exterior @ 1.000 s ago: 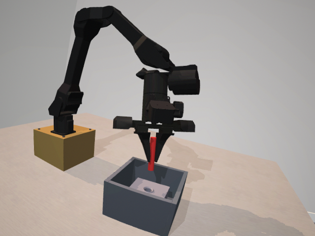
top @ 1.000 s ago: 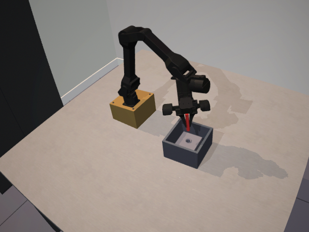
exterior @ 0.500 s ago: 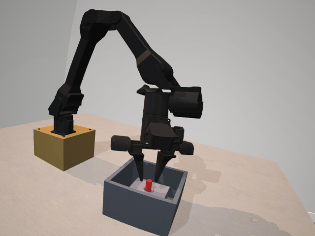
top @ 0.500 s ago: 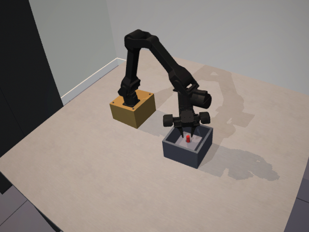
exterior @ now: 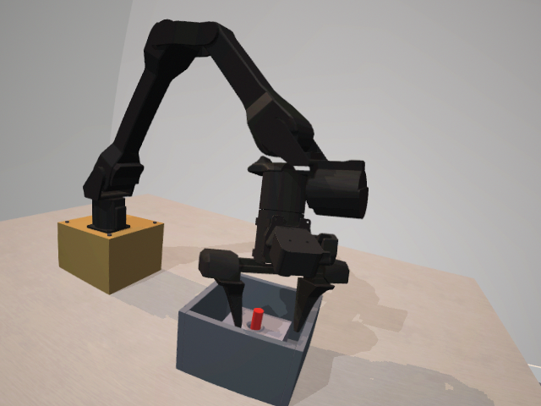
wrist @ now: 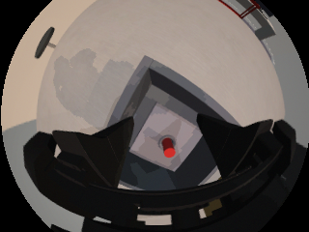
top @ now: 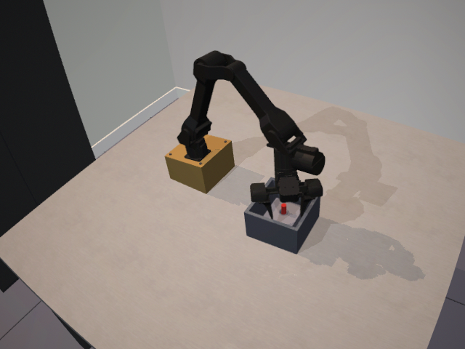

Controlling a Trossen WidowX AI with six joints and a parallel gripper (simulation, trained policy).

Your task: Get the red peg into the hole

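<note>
Red peg (top: 283, 209) (exterior: 257, 319) (wrist: 168, 148) upright, open room between it and walls

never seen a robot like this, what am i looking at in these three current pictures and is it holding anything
The machine is one black jointed arm, bolted onto a yellow-orange block. At its far end are two fingers, the part that grasps.

The top picture looks down across the table from above. The exterior one looks from lower down, nearer the box. The round, warped one comes from the wrist, looking past the fingers.

On the table, besides the block, stands an open grey box with a pale plate at its bottom. A red peg stands up in the plate's hole, its upper part showing.

Nothing is held: the fingers are spread wide, one on either side of the peg.
</note>
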